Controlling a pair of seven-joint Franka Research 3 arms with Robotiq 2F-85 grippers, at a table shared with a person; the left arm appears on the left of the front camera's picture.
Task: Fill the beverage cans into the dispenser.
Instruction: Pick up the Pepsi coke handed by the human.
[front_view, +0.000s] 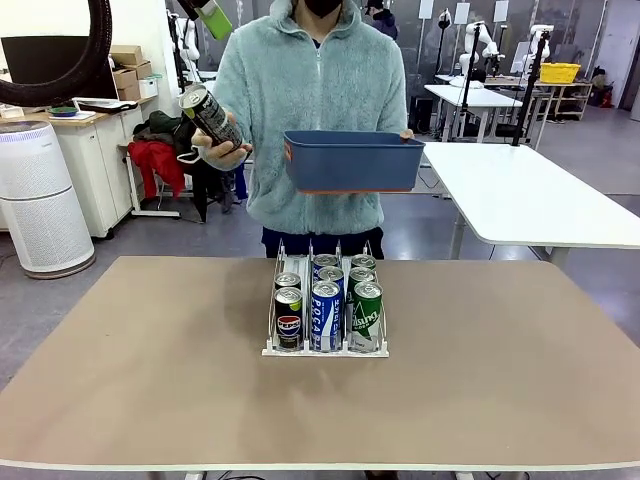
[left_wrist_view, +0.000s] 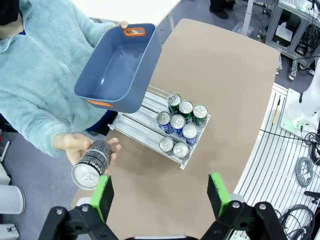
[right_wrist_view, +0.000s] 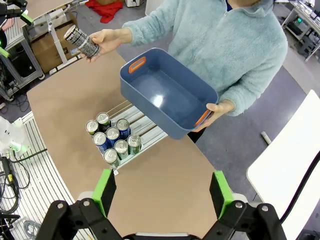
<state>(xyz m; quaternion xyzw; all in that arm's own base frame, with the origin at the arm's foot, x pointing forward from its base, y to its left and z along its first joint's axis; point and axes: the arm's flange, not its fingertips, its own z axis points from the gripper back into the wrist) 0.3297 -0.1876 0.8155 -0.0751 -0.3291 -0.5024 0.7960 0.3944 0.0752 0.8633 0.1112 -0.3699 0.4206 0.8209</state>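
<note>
Front view: a person in a pale teal fleece is standing at the far edge of the tan table, holding a dark slim aluminium can tilted in one hand and a dark blue rectangular plastic bin in the other. The clear-and-white three-lane dispenser is sitting mid-table, carrying black Pepsi, blue-and-white and green drink cans.

Left wrist view: the left gripper is hovering above the table, green-padded fingers spread wide, holding nothing. Eight silver tops are showing in the lanes.

Right wrist view: the right gripper is likewise gaping, empty.
</note>
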